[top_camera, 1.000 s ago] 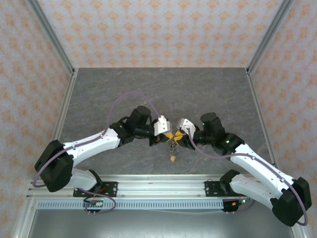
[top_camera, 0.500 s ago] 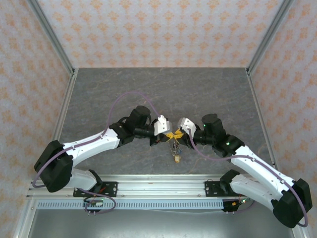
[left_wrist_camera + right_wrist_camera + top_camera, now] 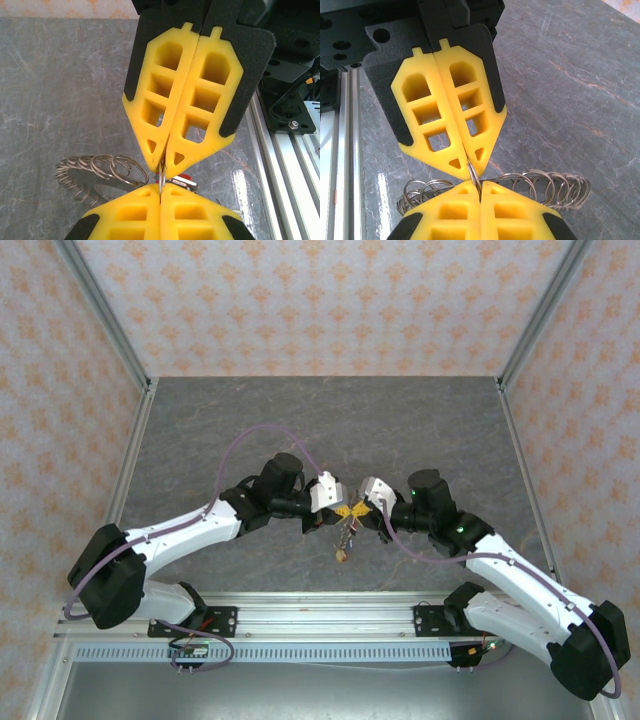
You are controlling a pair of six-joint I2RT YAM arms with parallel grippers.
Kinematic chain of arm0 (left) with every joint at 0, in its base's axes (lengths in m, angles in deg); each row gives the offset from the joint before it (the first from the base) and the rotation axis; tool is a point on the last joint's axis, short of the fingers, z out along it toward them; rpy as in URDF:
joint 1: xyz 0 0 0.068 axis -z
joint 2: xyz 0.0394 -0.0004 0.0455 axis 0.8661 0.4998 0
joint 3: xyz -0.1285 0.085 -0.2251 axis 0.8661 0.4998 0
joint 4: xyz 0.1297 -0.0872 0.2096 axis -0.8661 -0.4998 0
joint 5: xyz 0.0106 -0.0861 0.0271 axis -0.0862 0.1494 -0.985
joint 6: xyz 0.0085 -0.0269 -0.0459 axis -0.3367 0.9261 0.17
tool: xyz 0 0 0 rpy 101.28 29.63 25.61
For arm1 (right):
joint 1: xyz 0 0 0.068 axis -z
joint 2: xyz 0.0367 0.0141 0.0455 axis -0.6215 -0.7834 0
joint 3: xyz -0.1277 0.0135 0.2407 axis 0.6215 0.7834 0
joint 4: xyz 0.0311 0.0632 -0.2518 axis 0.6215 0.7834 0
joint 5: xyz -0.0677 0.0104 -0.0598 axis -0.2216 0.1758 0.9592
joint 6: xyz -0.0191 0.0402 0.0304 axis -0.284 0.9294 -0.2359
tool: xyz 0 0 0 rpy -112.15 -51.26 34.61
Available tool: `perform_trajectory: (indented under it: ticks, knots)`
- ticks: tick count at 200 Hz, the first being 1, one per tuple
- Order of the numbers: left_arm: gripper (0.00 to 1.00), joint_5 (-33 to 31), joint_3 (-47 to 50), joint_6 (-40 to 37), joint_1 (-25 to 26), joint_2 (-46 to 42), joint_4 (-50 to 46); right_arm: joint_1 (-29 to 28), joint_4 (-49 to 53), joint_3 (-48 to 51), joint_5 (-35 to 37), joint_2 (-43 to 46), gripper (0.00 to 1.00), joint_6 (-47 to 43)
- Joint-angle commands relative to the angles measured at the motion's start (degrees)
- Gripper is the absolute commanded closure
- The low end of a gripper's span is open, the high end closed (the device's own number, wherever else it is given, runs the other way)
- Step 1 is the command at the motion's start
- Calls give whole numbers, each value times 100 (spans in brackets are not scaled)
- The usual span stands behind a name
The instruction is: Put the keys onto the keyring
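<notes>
Near the middle of the table, a little toward its near edge, the two arms meet nose to nose. Left gripper has its yellow fingers pressed together, and the left wrist view shows them nipping a thin wire loop of the keyring. Right gripper comes in from the other side, fingertips also squeezed together on that same loop, tip against tip with its partner. The keyring's springy coil fans out sideways from the pinch point, well above the grey stone-patterned surface. Under the meeting fingers the keys dangle in a small cluster toward the near edge, a yellowish one lowest. A red key head peeks out just beside the left fingertips.
</notes>
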State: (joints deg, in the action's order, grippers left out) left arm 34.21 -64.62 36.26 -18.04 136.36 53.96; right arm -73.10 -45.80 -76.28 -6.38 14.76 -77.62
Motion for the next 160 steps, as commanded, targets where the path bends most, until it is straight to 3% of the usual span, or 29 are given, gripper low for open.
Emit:
perform_trajectory:
  ticks: [1, 105, 160]
  knots:
    - [100, -90, -55, -57, 21, -232, 146, 48, -190, 25, 41, 62, 100, 12]
    - [86, -425, -378, -506, 24, -179, -896, 38, 383, -431, 39, -113, 100, -236]
    - [83, -388, -596, -623, 37, -44, -1133, 2, 449, -569, 66, -187, 100, -253]
